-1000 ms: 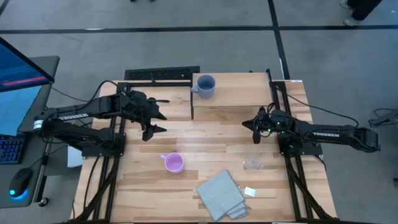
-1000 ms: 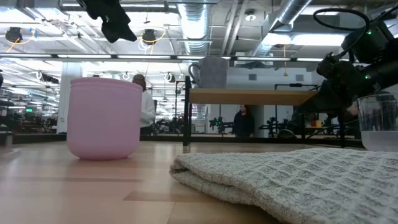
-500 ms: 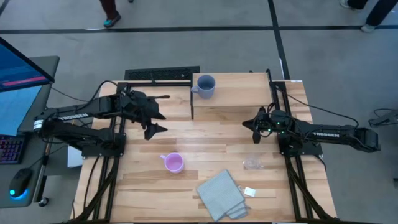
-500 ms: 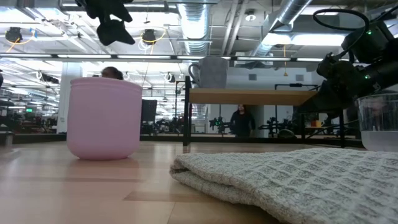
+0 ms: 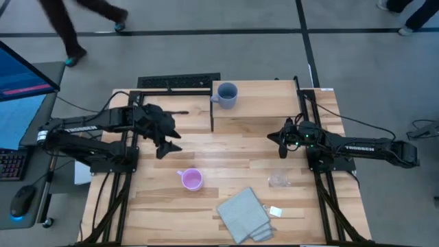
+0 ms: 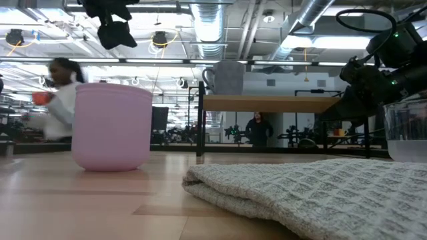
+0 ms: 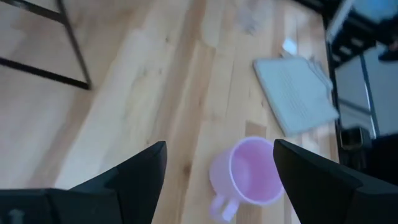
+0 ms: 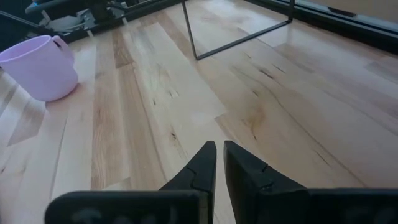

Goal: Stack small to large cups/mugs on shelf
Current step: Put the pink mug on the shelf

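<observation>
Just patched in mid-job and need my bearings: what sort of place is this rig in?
Probably a robotics lab or open workshop: exposed ceiling ducts, more workstations behind the shelf, a monitor beside the table, and a person walking past.

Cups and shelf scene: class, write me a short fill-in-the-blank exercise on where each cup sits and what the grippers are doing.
1. The blue-grey mug stands on the ____.
2. The left gripper hangs with open fingers above the ____ mug.
3. The clear cup stands on the table beside the folded ____.
4. The right gripper holds ____.

Missing words: shelf; pink; cloth; nothing
</observation>
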